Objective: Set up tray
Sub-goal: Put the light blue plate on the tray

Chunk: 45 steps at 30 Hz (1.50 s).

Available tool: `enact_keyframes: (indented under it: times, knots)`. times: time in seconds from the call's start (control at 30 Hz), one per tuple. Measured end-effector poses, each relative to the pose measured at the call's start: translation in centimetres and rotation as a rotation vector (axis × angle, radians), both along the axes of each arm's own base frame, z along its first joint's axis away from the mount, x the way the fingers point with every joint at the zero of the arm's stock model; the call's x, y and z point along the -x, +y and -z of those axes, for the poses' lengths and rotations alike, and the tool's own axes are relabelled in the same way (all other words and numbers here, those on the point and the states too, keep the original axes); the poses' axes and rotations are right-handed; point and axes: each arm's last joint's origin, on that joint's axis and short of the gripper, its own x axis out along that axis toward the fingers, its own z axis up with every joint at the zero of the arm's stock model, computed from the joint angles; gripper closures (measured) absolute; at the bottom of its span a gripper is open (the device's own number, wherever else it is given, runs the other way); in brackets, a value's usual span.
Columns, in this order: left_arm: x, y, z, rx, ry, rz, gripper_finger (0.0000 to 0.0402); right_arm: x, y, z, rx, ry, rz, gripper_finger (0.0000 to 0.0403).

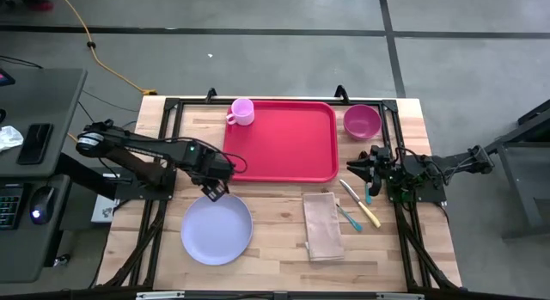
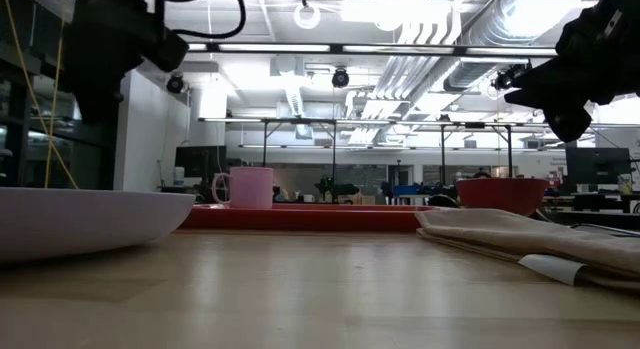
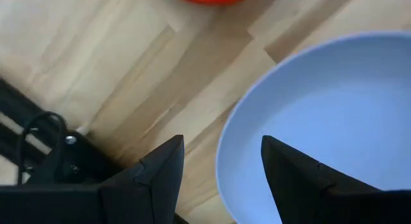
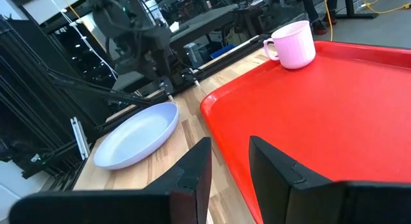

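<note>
The red tray [image 1: 284,150] lies flat toward the table's far side, and a pink mug [image 1: 241,112] stands on its far-left corner. Near-left of the tray, the round lavender plate [image 1: 216,231] rests on the wood. My left gripper [image 1: 212,189] hovers open over the plate's far rim [image 3: 225,161]; one finger stands inside the rim and one outside, and no touch shows. My right gripper [image 1: 364,168] is open just off the tray's right edge, above the table and pointing across the tray [image 4: 334,108].
A magenta bowl [image 1: 362,121] sits right of the tray's far corner. A folded tan napkin [image 1: 322,225] lies near the table's front, with cutlery [image 1: 358,205] beside it on the right. Black frame rails [image 1: 404,223] run along the table's sides. Bare wood shows between plate and napkin.
</note>
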Motion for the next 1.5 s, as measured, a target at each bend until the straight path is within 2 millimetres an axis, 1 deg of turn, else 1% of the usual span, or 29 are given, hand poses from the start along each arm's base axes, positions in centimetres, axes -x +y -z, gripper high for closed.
enact_keyframes:
  times: [0.27, 0.43, 0.57, 0.77, 0.9, 1.1, 1.27, 1.5]
  knots:
    - [0.7, -1.3, 2.4, 0.062, 0.023, 0.063, 0.0163, 0.0, 0.0, -0.1, -0.001, -0.005, 0.002, 0.032]
    - [0.8, -2.0, 4.1, 0.112, -0.007, 0.088, 0.0163, 0.0, 0.0, -0.1, -0.006, -0.007, 0.006, 0.032]
    - [1.0, -2.2, 4.9, 0.113, -0.002, 0.088, 0.0163, 0.0, 0.0, -0.1, -0.023, -0.01, 0.007, 0.032]
    - [1.5, -2.0, 5.7, 0.107, 0.024, 0.084, 0.0163, 0.0, 0.0, -0.1, -0.024, -0.014, 0.007, 0.032]
    - [1.4, -2.0, 6.3, 0.112, 0.0, 0.088, 0.0163, 0.0, 0.0, -0.1, -0.025, -0.017, 0.008, 0.032]
    - [1.8, -1.9, 7.5, 0.112, 0.005, 0.095, 0.0163, 0.0, 0.0, -0.1, -0.047, -0.021, 0.009, 0.032]
    - [2.0, -1.9, 7.8, 0.11, 0.015, 0.093, 0.0163, 0.0, 0.0, -0.1, -0.047, -0.021, 0.009, 0.032]
    - [1.6, -1.9, 7.8, 0.107, -0.028, 0.108, 0.0163, 0.0, 0.0, -0.1, -0.047, -0.021, 0.009, 0.032]
